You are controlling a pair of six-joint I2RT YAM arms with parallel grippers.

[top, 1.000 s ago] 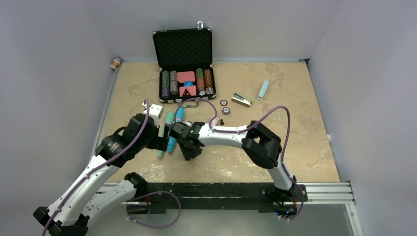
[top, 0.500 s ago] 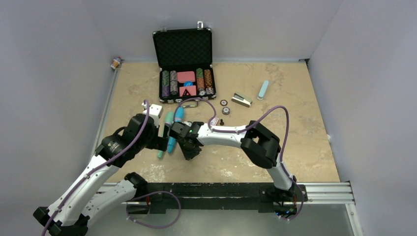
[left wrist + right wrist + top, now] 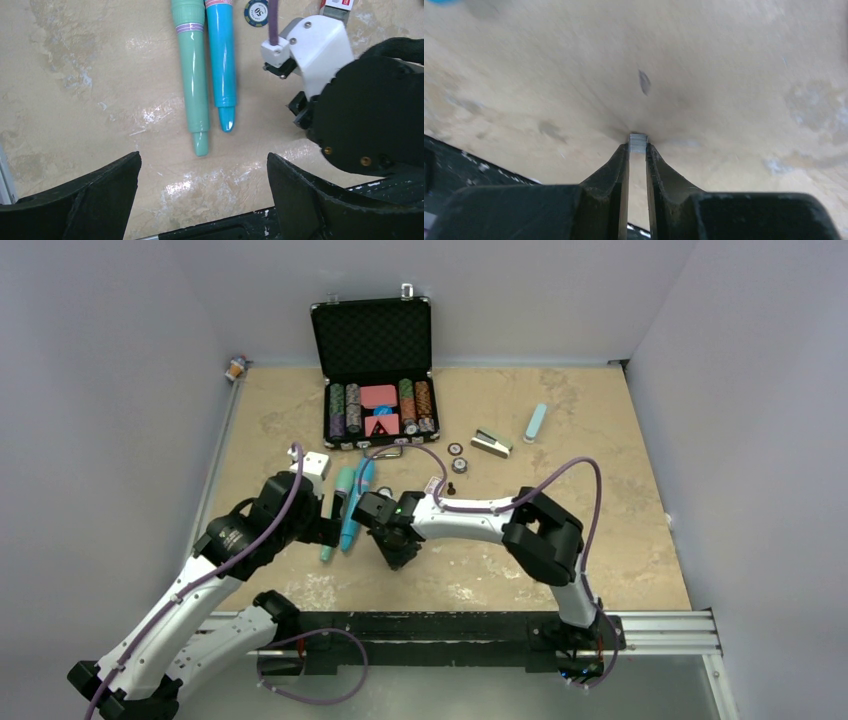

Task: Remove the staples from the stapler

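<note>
The right gripper (image 3: 637, 152) is pinching the staples (image 3: 638, 142) at its tips, right down at the worktop (image 3: 734, 70), while the left gripper (image 3: 202, 167) is hanging open. Seemingly it is placing them; the next move is calling for a gentle release.

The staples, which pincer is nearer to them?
Right. The right pincer pinches the staples between its tips; the left pincer hangs open off to the side, above two pens.

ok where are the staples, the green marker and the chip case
staples (image 3: 638, 142), right wrist view, the visible end of the strip
green marker (image 3: 194, 75), left wrist view, middle of its barrel
chip case (image 3: 372, 337), top external view, foam lining of its open lid
</note>
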